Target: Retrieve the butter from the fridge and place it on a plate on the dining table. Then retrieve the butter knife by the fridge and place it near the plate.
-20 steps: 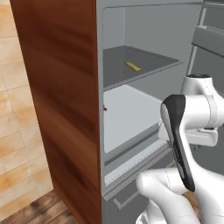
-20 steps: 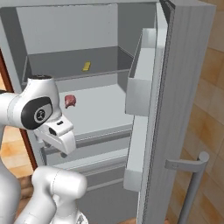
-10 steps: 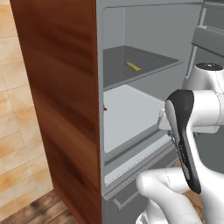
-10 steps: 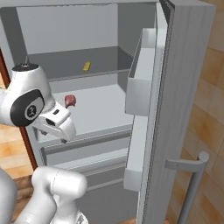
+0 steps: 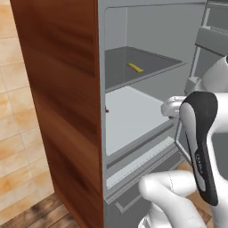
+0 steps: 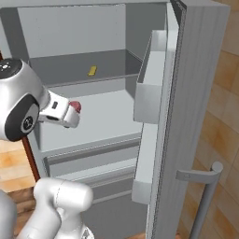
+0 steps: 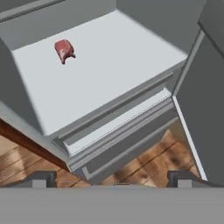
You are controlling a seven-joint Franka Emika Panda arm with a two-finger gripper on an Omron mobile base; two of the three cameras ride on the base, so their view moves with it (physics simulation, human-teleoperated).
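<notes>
We see flat, even rendered light, bright throughout; soft shading deepens inside the fridge [image 5: 147,40], with slight blur and no glare.

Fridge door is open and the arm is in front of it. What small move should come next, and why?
Probably raise the end effector and tilt it toward the upper shelf. The butter lies on that darker upper shelf of the fridge, while the hand view looks down at the lower white shelf with only a red item on it. The fingertips stand wide apart, holding nothing.
</notes>
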